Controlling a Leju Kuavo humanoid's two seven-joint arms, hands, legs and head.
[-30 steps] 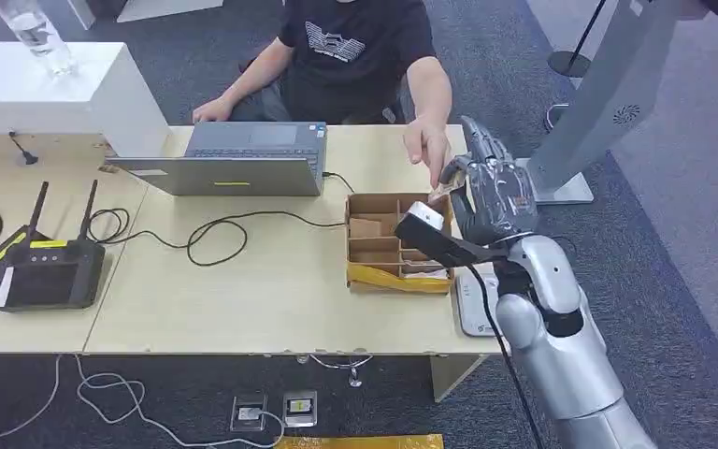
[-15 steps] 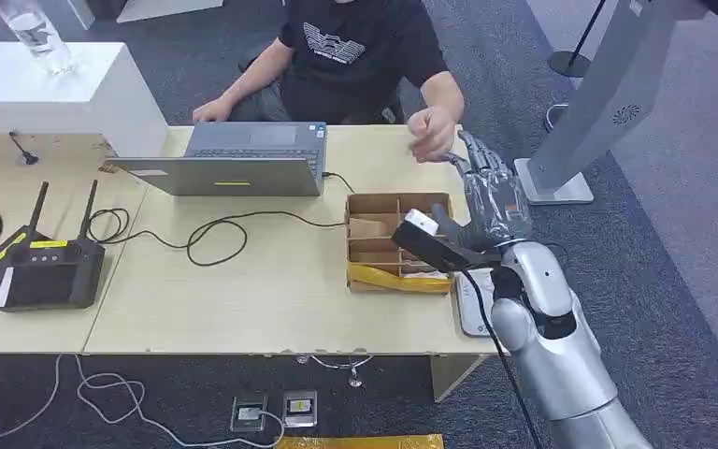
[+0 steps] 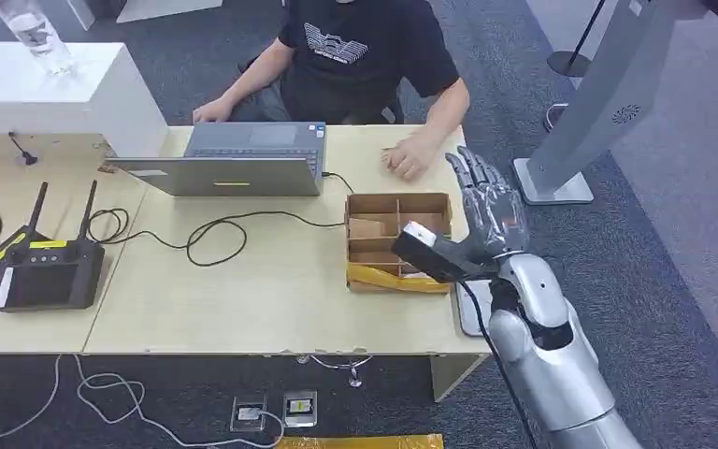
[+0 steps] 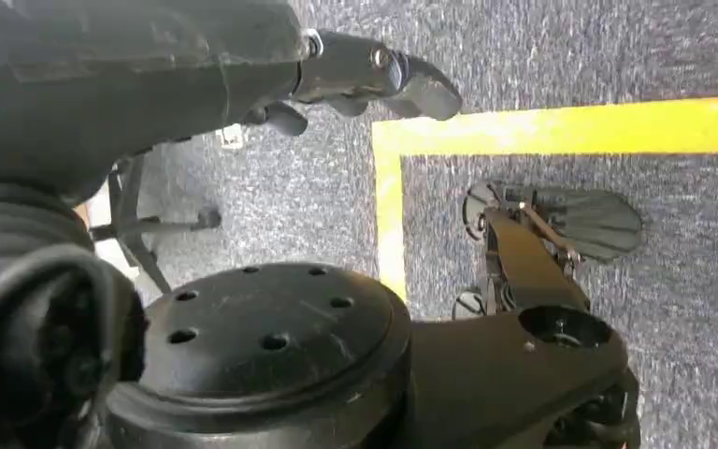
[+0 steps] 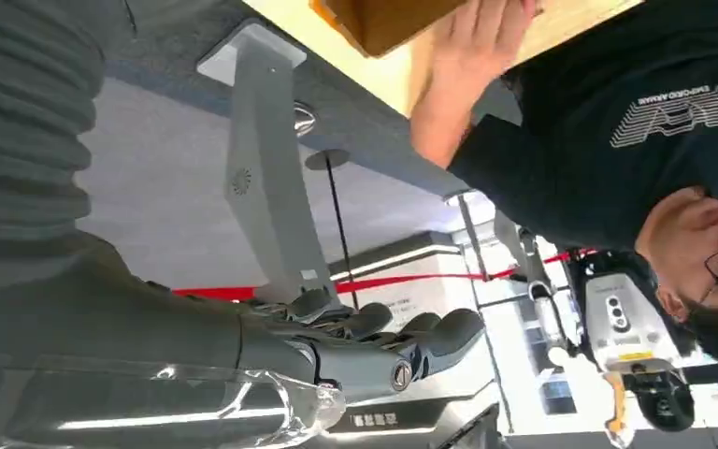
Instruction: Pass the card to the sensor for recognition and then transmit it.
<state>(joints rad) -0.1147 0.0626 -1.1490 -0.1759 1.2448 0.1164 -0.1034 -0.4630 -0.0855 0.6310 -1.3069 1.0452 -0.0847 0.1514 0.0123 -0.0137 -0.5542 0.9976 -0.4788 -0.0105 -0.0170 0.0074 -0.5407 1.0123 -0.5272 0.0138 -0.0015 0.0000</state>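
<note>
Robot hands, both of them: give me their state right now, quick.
Left robot hand: hanging beside the body, fingers curled in, holding nothing.
Right robot hand: raised beside the cardboard box, fingers spread, holding nothing.

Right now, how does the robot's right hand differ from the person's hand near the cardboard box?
The robot's right hand is raised above the table edge, fingers apart and pointing up; the person's hand lies on the table with fingers curled. The right hand is grey metal; the person's hand is bare. The right hand is beside the cardboard box; the person's hand is behind it. Both hold nothing.
</note>
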